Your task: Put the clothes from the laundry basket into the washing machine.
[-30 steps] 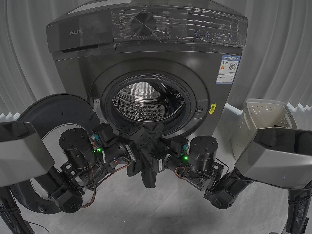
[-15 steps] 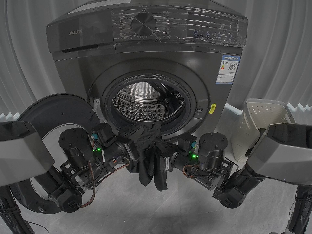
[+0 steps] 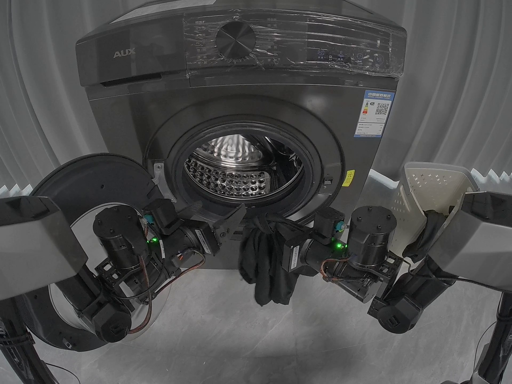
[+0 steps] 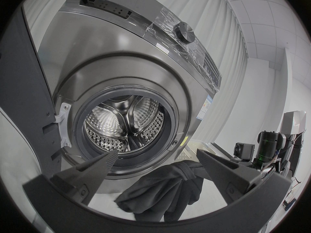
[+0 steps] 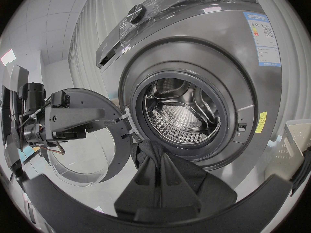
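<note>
Right hand (image 5: 157, 157) gripping black garment (image 3: 266, 265), left hand (image 4: 155, 153) spread, label (image 3: 375, 113) on washing machine (image 3: 160, 97)

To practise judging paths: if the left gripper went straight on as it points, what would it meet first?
Probably the washing machine, at the lower rim of its opening, perhaps brushing the black garment hanging there; depth is unclear.

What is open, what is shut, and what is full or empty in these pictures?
washing machine door: open, swung to the robot's left.
drum: empty as far as it shows.
left gripper: open, holding nothing.
right gripper: shut on the black garment.
black garment: hanging below the machine's opening, not inside.
laundry basket: a dark cloth draped over its rim.
</note>
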Motion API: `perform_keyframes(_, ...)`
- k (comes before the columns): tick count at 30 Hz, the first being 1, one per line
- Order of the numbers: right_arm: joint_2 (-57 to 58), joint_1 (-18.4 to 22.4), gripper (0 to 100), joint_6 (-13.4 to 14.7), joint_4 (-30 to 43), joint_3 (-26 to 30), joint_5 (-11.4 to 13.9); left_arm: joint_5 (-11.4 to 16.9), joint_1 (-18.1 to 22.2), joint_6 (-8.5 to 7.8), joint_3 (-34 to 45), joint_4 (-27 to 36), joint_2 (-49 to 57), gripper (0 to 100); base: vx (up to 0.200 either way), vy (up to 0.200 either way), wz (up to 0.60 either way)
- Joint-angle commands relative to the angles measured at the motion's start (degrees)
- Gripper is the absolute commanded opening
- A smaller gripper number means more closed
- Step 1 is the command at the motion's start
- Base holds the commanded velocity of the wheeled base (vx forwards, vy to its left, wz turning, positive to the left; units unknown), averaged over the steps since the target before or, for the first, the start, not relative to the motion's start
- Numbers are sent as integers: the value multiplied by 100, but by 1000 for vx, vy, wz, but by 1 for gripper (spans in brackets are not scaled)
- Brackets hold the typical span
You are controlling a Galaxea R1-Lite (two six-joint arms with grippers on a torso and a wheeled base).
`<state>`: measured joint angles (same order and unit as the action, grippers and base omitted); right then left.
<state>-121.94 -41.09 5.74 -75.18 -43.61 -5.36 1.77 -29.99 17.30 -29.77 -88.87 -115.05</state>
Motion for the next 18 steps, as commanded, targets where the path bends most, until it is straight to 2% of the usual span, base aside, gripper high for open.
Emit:
perform_keyframes(1, 83, 31, 0, -3, -5, 1, 0, 8, 2, -7, 33, 1, -35, 100, 0, 0, 0)
perform_keyframes(11, 215, -13, 0, -20, -49, -34, 97, 69, 28, -60, 235, -8, -351, 100, 0, 0, 0)
perform_keyframes(18, 426, -39, 0, -29, -93, 72, 273, 333, 142, -104, 367, -16, -439, 100, 0, 0, 0)
